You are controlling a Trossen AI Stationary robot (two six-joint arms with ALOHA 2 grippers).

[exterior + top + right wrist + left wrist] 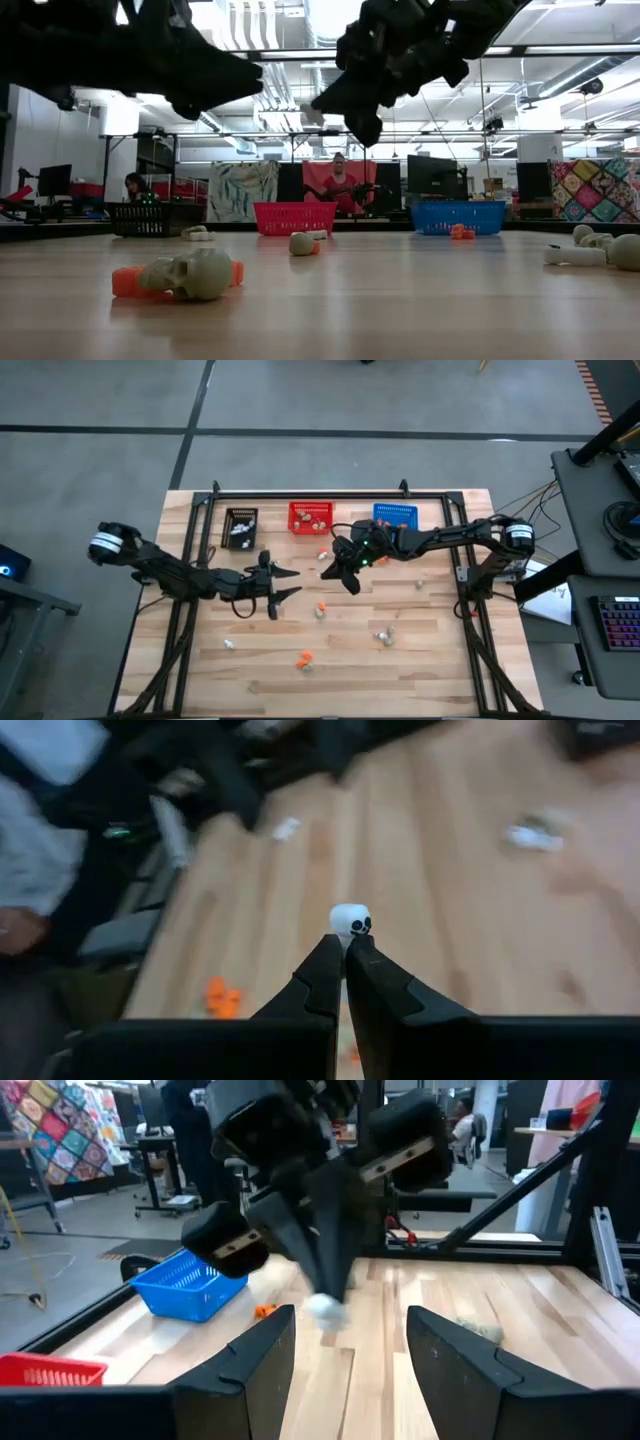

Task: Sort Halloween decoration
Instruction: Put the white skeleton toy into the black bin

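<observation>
Orange and beige-grey trinkets (304, 658) are scattered on the near half of the pale wooden table (420, 670). Mid-table, the left gripper (283, 584) is held with fingers spread and empty. Further right, a tiny white skull trinket (350, 920) is pinched at the very fingertips of the right gripper (338, 572), above the table. Such a shallow hold could be lost before the black, red and blue mesh baskets (311, 516) at the far edge are reached.

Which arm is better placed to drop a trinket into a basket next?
The right. Its gripper is already shut on a small white skull and hangs near the red basket and blue basket. The left gripper is open and holds nothing.
</observation>
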